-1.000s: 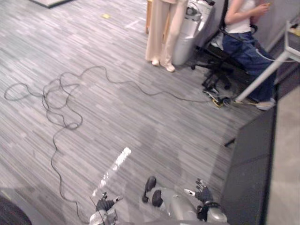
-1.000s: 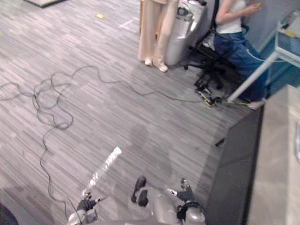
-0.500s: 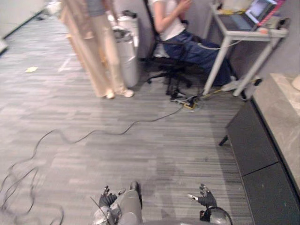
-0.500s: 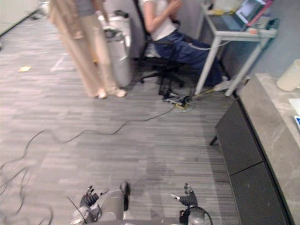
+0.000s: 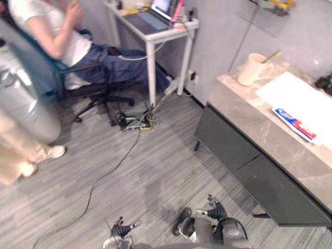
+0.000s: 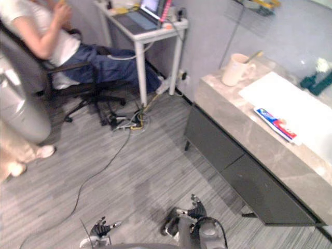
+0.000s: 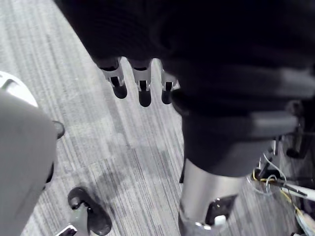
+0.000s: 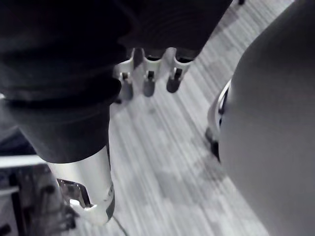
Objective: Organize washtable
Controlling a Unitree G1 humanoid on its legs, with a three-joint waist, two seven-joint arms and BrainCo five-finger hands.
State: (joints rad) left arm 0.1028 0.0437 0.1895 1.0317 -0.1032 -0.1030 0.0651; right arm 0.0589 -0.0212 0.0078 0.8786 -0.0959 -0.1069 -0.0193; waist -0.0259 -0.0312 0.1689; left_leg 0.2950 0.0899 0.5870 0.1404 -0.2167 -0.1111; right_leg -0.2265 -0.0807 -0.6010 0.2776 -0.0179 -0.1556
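Looking down on a washtable [image 5: 244, 111] at the right of the frame, stone top over dark cabinet fronts. Standing upright near its upper end, a cream mug [image 5: 251, 69], with a thin yellow-green stick [image 5: 275, 54] inside, leaning out over the rim toward the upper right; cannot tell what kind of stick. Just beside the mug, lying flat, a white sheet [image 5: 303, 96]. At the sheet's lower edge, touching it, a toothpaste tube [image 5: 293, 123], flat on the top. At the far right edge, dark teal things [image 6: 317, 82], too small to name.

Hanging at the bottom edge, well apart from the washtable, the left hand [image 5: 123, 228] and the right hand [image 5: 214, 211]. Fingers [image 7: 140, 93] of the left apart and nearly straight over the grey floor [image 5: 155, 176], holding nothing; likewise the fingers [image 8: 147, 83] of the right.

In the upper left, a seated person [image 5: 57, 39] beside a white desk [image 5: 166, 35] with an open laptop [image 5: 150, 15]. At the left edge, a silver bin [image 5: 23, 111], inside hidden.
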